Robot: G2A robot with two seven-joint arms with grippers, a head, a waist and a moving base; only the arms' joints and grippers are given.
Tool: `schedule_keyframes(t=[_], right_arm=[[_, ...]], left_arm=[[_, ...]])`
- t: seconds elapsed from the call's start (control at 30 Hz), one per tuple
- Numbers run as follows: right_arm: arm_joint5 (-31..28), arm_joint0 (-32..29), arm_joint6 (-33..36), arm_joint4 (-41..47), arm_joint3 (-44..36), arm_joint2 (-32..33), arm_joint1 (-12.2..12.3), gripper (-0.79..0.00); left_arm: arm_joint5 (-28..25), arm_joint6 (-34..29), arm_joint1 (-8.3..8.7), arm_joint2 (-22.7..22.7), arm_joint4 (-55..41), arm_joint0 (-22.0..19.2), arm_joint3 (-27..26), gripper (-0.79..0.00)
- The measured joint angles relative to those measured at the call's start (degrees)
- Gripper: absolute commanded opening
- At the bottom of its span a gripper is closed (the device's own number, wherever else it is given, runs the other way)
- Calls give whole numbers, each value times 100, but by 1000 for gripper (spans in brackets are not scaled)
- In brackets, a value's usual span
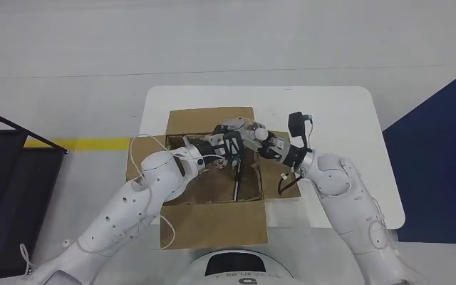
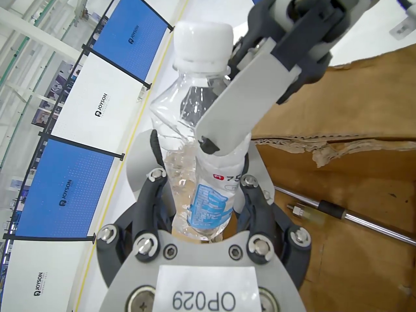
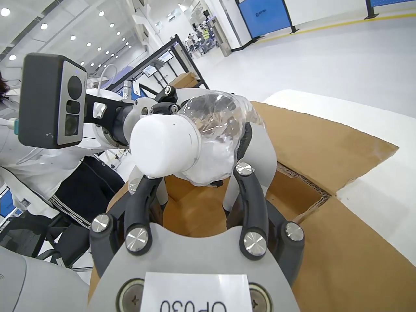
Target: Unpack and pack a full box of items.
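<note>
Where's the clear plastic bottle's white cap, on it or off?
On. The white cap sits squarely over the neck of the clear plastic bottle, which the left hand grips by its body.

The clear crumpled plastic bottle (image 2: 182, 111) has a round white plastic cap (image 2: 203, 45) and a blue-and-white printed label (image 2: 208, 204), with what looks like a red mark. Beside the bottle, the open corrugated cardboard box (image 2: 357, 108) is plain brown; its thin metal rod (image 2: 367, 224) is silver, banded black.
</note>
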Motion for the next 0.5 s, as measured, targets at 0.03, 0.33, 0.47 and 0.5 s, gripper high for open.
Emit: schedule_keyframes(t=[0.03, 0.33, 0.47, 0.5], right_arm=[[8, 7, 5, 2, 0, -6, 4, -785], [-33, -20, 25, 116, 2, -21, 54, -785], [-95, -45, -10, 164, 29, 14, 79, -785], [-146, -61, -27, 189, 38, 32, 89, -785]], left_arm=[[-2, 4, -3, -7, 4, 4, -1, -785], [-36, 15, -32, -64, 29, 39, 0, -785], [-36, 44, -45, -83, 39, 56, -4, -785], [-33, 52, -48, -93, 48, 64, -7, -785]])
